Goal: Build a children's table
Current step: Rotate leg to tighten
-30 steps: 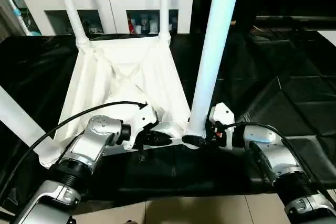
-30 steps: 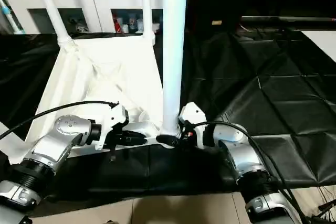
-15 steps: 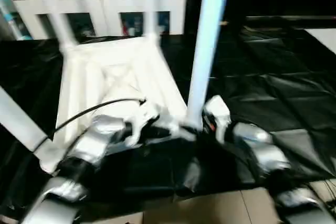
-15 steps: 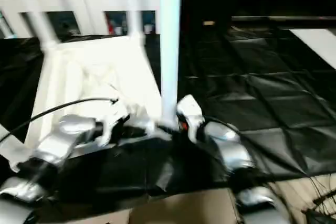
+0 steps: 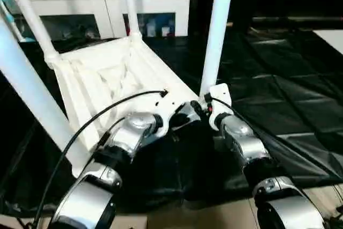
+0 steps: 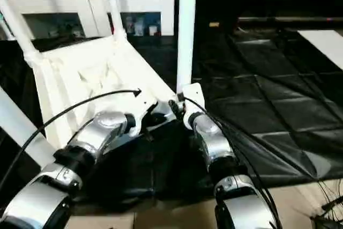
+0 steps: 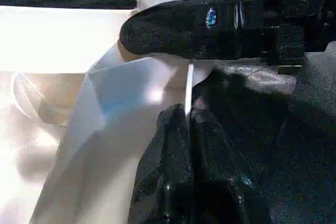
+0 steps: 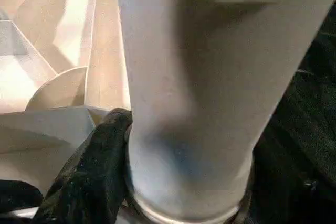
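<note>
Left eye view: the children's table (image 5: 107,81) lay upside down on the black-cloth-draped table (image 5: 289,79), ribbed underside up, all four white legs standing in the corner sockets. The near-right leg (image 5: 217,30) rose straight in front of the robot.

Left gripper (image 7: 186,124): fingers closed on the thin white rim of the top, beside that near-right corner. Right gripper (image 5: 202,105): fingers set around the base of the near-right leg at its socket, one black finger (image 8: 97,166) against the tube wall; jaws wide enough to take the tube, gripping it as far as I could judge.

Handling (judgement): thin moulded plastic, light and hollow. Ribbing should keep the top stiff, but the rim may flex under a pinch. The smooth tapered tubes looked slippery, so take each low, near the socket, where a push goes straight into the joint. The long legs give leverage, so side loads could loosen a socket.

Surface: creased, glossy black cloth, likely to slide under the top. Beyond it stood a white cabinet (image 5: 107,4) with glass doors; pale floor at the near edge.
</note>
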Controlling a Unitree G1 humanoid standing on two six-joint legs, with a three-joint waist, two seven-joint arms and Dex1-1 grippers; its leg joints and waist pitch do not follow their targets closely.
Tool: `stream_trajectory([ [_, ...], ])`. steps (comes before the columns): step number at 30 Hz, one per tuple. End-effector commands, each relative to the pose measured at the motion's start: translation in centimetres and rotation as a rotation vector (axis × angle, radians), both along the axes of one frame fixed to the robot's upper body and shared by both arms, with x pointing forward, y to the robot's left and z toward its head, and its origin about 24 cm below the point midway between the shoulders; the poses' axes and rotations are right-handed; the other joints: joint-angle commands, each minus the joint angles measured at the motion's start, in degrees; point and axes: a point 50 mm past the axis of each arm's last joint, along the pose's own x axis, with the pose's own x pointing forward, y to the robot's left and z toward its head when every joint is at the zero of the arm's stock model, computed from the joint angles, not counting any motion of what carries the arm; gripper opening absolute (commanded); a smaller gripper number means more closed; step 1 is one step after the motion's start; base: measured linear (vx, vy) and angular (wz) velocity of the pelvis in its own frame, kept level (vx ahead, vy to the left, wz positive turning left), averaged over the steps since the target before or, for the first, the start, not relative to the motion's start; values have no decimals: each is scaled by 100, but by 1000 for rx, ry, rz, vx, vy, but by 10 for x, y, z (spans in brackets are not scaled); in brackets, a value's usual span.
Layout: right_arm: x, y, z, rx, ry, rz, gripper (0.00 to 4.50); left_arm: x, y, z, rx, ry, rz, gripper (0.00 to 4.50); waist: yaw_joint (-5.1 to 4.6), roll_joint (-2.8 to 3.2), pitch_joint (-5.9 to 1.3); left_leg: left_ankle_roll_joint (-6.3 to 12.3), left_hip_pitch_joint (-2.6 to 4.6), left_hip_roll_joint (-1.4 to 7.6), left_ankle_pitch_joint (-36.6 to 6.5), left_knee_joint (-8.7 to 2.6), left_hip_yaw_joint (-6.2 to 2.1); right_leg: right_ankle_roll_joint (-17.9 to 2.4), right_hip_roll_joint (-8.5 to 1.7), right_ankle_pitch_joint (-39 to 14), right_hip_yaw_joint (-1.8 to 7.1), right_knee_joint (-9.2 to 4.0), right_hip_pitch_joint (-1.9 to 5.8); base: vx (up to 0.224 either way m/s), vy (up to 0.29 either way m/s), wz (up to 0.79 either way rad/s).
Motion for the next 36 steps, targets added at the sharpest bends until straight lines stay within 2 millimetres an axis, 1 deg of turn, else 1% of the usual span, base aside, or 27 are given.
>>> stream_trajectory([
  [1, -15, 35, -12, 70, 56, 139, 356, 1, 15, -17, 59, 40, 143, 0, 5, -69, -242, 134, 53, 242, -1941, -484, -147, -1025, -306, -1828, 186, -523, 147, 0, 0, 0],
  [3, -14, 34, -10, 80, 41, 138, 356, 0, 17, -18, 62, 46, 139, 0, -6, -68, -225, 112, 50, 242, -2026, -504, -158, -970, -300, -2040, 179, -542, 141, 0, 0, 0],
  [4, -13, 33, -8, 77, 28, 142, 380, -1, 19, -19, 63, 52, 134, 0, -18, -70, -226, 97, 44, 239, -2079, -513, -167, -929, -301, -2157, 174, -550, 147, 0, 0, 0],
  [6, -12, 29, -2, 31, -37, 193, 386, -3, 23, -21, 69, 63, 113, 0, -39, -72, -217, 85, 45, 243, -2159, -519, -172, -881, -309, -2321, 172, -574, 136, 0, 0, 0],
  [7, -11, 23, 3, 16, -78, 239, 386, -5, 26, -24, 80, 77, 79, 0, -43, -69, -225, 84, 52, 247, -2179, -520, -174, -861, -311, -2361, 170, -581, 134, 0, 0, 0],
  [9, -11, 17, 7, 21, -98, 277, 386, -7, 29, -24, 90, 74, 49, 0, -40, -71, -226, 147, 30, 252, -2097, -527, -176, -862, -312, -2235, 169, -585, 158, 0, 0, 0],
  [10, -12, 14, 9, 23, -108, 298, 386, -8, 30, -24, 94, 69, 34, 0, -64, -78, -227, 166, 2, 256, -2017, -530, -178, -906, -303, -2099, 166, -558, 171, 0, 0, 0],
  [11, -14, 8, 12, 15, -121, 352, 386, -11, 33, -26, 101, 86, 7, 0, -70, -68, -223, 182, 2, 254, -2021, -534, -179, -922, -298, -2078, 161, -561, 172, 0, 0, 0],
  [13, -21, -7, 16, -10, -131, 485, 386, -19, 39, -28, 114, 111, -96, 0, -64, -78, -236, 289, 8, 271, -1957, -503, -161, -1025, -305, -1815, 174, -544, 177, 0, 0, 0],
  [14, -23, -11, 17, -14, -129, 517, 386, -21, 41, -28, 116, 122, -112, 0, -64, -78, -234, 357, -21, 274, -1885, -505, -166, -1065, -306, -1712, 169, -525, 207, 0, 0, 0],
  [15, -24, -12, 17, -14, -128, 525, 386, -21, 42, -29, 117, 125, -115, 0, -68, -82, -225, 378, -26, 275, -1869, -511, -162, -1068, -302, -1730, 165, -529, 204, 0, 0, 0],
  [16, -25, -15, 18, -14, -128, 547, 386, -22, 43, -29, 118, 127, -127, 0, -72, -66, -235, 386, -8, 279, -1813, -501, -155, -1144, -308, -1692, 165, -521, 191, 0, 0, 0],
  [17, -27, -18, 19, -13, -129, 572, 386, -25, 44, -27, 113, 118, -168, 0, -71, -52, -236, 382, 1, 283, -1801, -497, -153, -1177, -311, -1669, 166, -522, 186, 0, 0, 0],
  [18, -29, -21, 20, -10, -130, 598, 386, -27, 46, -27, 109, 114, -198, 0, -71, -70, -261, 402, 0, 283, -1637, -474, -148, -1259, -303, -1372, 170, -487, 205, 0, 0, 0],
  [19, -35, -25, 21, -3, -123, 657, 386, -32, 49, -24, 96, 95, -274, 0, -50, -72, -259, 480, -12, 287, -1535, -465, -148, -1347, -305, -1116, 164, -471, 226, 0, 0, 0],
  [20, -35, -25, 21, -3, -123, 657, 386, -32, 49, -24, 96, 95, -274, 0, -63, -66, -281, 567, -18, 293, -1364, -445, -136, -1414, -293, -761, 164, -423, 233, 0, 0, 0],
  [21, -38, -28, 21, 1, -115, 691, 386, -35, 50, -22, 88, 83, -315, 0, -47, -53, -291, 609, 12, 298, -1289, -433, -129, -1488, -290, -594, 156, -414, 222, 55, 0, 2],
  [22, -39, -28, 21, 0, -111, 705, 386, -36, 50, -21, 83, 82, -326, 0, -47, -58, -293, 688, -2, 291, -1119, -413, -113, -1602, -274, -240, 153, -371, 231, 0, 0, 0],
  [23, -47, -31, 19, -3, -84, 777, 386, -42, 51, -17, 52, 82, -384, 0, -28, -54, -287, 710, 0, 295, -1084, -416, -110, -1634, -273, -178, 144, -364, 234, 0, 0, 0],
  [24, -47, -31, 19, -3, -84, 777, 386, -42, 51, -17, 52, 82, -384, 0, 1, -52, -284, 737, -2, 315, -1071, -416, -107, -1657, -278, -132, 136, -346, 249, 0, 0, 0],
  [27, -53, -33, 16, -12, -57, 828, 386, -52, 53, -12, 7, 110, -455, 0, 37, -38, -266, 667, 21, 328, -1222, -433, -87, -1674, -275, -418, 137, -363, 219, 0, 0, 0],
  [28, -53, -32, 15, -14, -56, 829, 386, -54, 53, -11, 3, 112, -462, 0, 42, -43, -247, 603, 29, 330, -1333, -451, -84, -1648, -267, -630, 141, -385, 202, 0, 0, 0],
  [29, -53, -32, 15, -13, -54, 830, 386, -55, 54, -11, 2, 115, -462, 0, 46, -38, -247, 560, 32, 335, -1386, -459, -90, -1626, -278, -725, 146, -388, 204, 0, 0, 0],
  [30, -53, -31, 14, -13, -53, 829, 386, -56, 55, -11, 0, 123, -467, 0, 70, -26, -243, 487, 73, 342, -1498, -466, -84, -1588, -275, -895, 157, -412, 171, 0, 0, 0],
  [31, -52, -31, 14, -12, -51, 830, 386, -56, 56, -12, 1, 128, -470, 0, 81, -27, -234, 432, 70, 341, -1542, -479, -90, -1543, -279, -1008, 165, -418, 174, 0, 0, 0],
  [33, -53, -29, 13, -17, -46, 839, 386, -57, 56, -12, 2, 127, -469, 0, 111, -29, -238, 368, 68, 336, -1530, -484, -94, -1474, -278, -1038, 174, -418, 178, 0, 0, 0],
  [36, -54, -29, 12, -26, -32, 863, 386, -55, 58, -12, 15, 112, -446, 0, 143, -37, -249, 362, 59, 320, -1393, -471, -93, -1436, -277, -819, 178, -398, 193, 0, 0, 0],
])
